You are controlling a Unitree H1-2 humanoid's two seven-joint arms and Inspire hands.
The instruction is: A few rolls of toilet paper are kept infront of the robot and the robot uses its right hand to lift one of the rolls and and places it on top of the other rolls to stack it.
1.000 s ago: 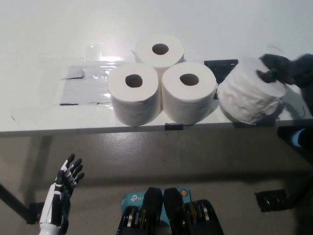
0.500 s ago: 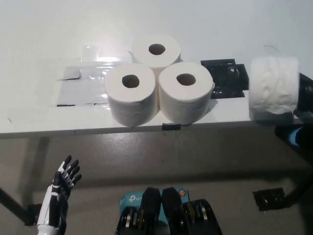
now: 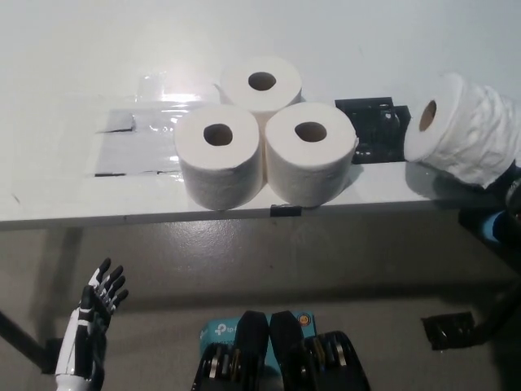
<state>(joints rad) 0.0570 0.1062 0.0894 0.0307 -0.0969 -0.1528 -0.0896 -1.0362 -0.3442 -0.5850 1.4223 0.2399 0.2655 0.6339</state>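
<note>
Three white toilet paper rolls stand upright in a tight triangle on the white table [image 3: 65, 199]: the back roll [image 3: 262, 81], the front-left roll [image 3: 220, 155] and the front-right roll [image 3: 311, 151]. A fourth roll [image 3: 466, 130] hangs tilted on its side at the far right, its core hole facing left and a shadow under it on the table. My black right hand [image 3: 514, 194] shows only as a sliver below and behind that roll, holding it. My white left hand [image 3: 89, 326] rests low at the lower left, below the table edge, fingers spread and empty.
A black patch [image 3: 372, 130] lies on the table between the stacked group and the held roll. Shiny clear tape [image 3: 134, 142] covers the table left of the rolls. The table's front edge runs just before the rolls. A black object [image 3: 452, 330] lies on the floor at lower right.
The fourth roll went from lying on its side near the table's right front corner to raised and tipped, core hole now facing left. My left hand shifted slightly.
</note>
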